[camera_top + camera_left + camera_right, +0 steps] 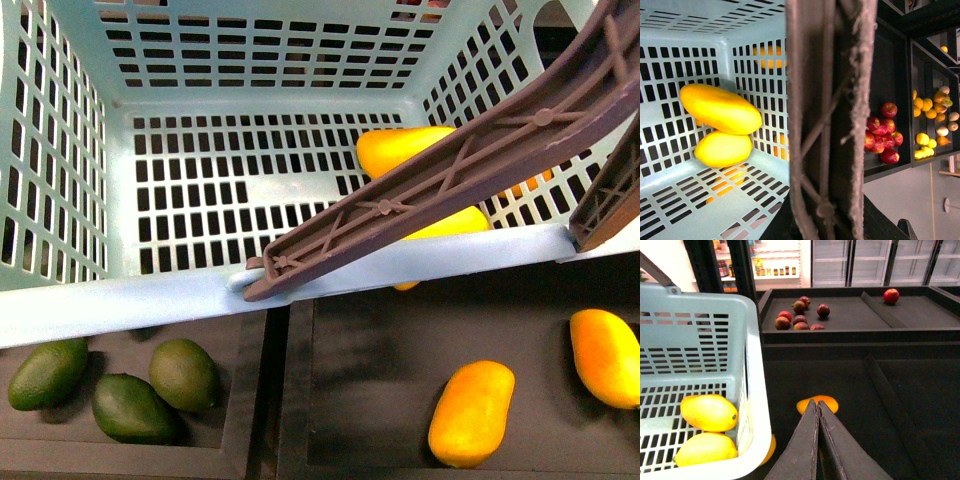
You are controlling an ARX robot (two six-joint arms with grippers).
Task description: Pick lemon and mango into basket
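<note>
Front view counts two yellow fruits in the basket (70,150), by its right wall under the brown handle (450,170): the mango (400,148) above, touching the lemon (455,222). Outside lie two more mangoes (472,412) and three green fruits (120,405) in dark trays (360,370). Right fingers (817,440) are pressed together, empty; left fingers are mostly hidden behind the handle.

Teal basket (60,170) fills upper frame; mango (400,148) and lemon (448,224) lie touching at its right wall, both partly hidden by a brown ribbed handle (440,170) slanting across. Below the near rim, dark trays (370,390): three dark green fruits (120,385) in the left one, two loose mangoes (472,412) (yellow-orange) in the right.
</note>
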